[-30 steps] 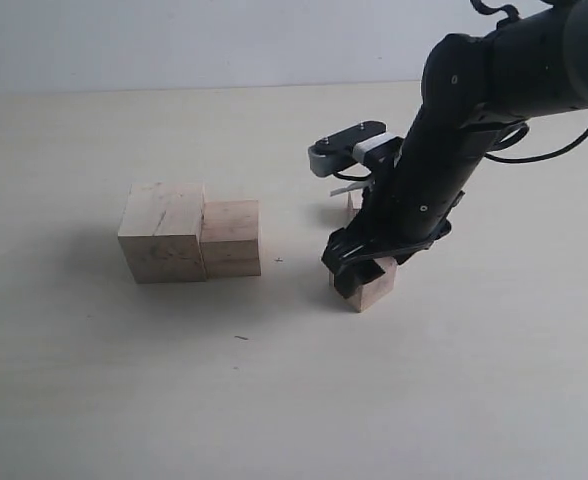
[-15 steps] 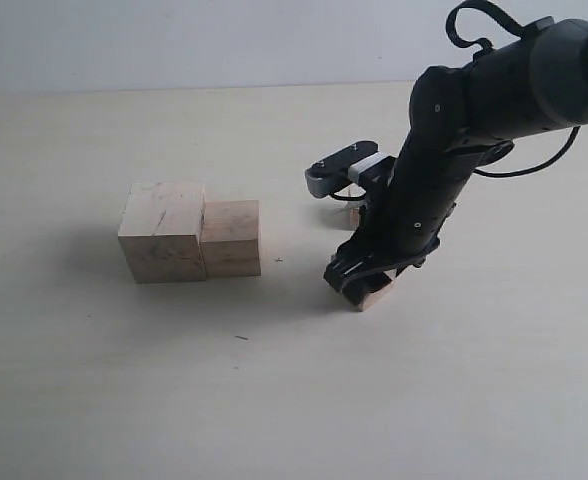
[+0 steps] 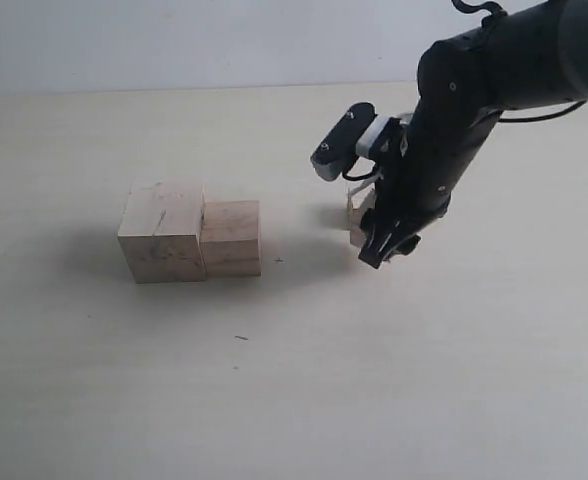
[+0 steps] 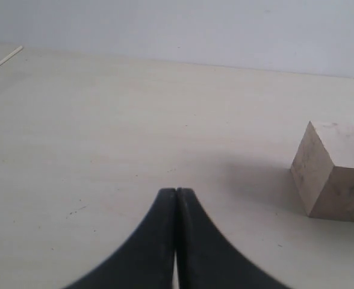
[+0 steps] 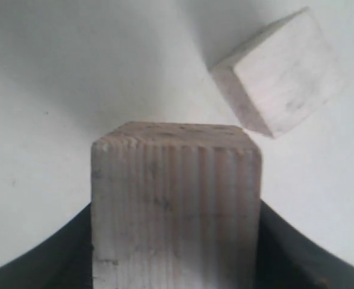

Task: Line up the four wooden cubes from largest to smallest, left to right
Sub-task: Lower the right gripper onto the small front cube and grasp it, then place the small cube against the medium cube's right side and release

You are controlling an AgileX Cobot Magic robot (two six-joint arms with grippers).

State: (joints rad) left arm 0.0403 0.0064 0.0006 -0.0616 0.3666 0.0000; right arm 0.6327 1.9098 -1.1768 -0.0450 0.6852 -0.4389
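The largest wooden cube, with dark scuffs, stands left of centre on the table, and the second cube touches its right side. My right gripper is shut on the third cube, held just off the table; only a pale edge of that cube shows past the fingers. The smallest cube lies tilted on the table just beyond it, a sliver behind the arm. My left gripper is shut and empty, well above the table, with the largest cube off to one side.
The pale tabletop runs back to a light wall. My right arm reaches in from the upper right. A thin pale strip lies far off in the left wrist view.
My right gripper has moved the third cube back toward the smallest cube, turning as it went. The two left cubes have not moved.
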